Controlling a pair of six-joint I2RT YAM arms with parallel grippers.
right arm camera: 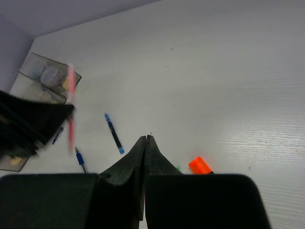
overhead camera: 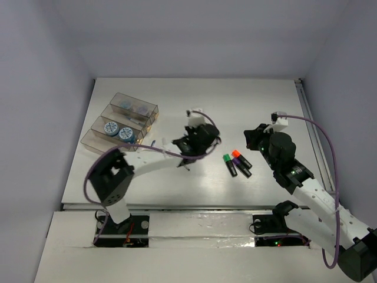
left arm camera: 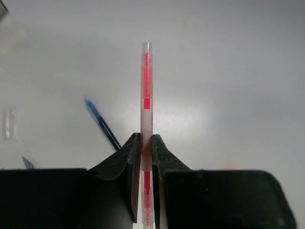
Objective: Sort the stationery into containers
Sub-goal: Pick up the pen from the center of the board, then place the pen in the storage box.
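Note:
My left gripper is shut on a slim pink pen, which stands out past the fingertips above the table. It hovers mid-table, to the right of the containers. Two blue-and-white rolls lie in one compartment. A blue pen lies on the table under the left gripper, with a second blue pen's tip near it. My right gripper is shut and holds nothing. It stays just above three markers with green, orange and purple caps.
A small clear piece lies at the left edge of the left wrist view. In the right wrist view the left gripper's dark body blurs past, with the containers behind it. A rail runs along the table's right edge.

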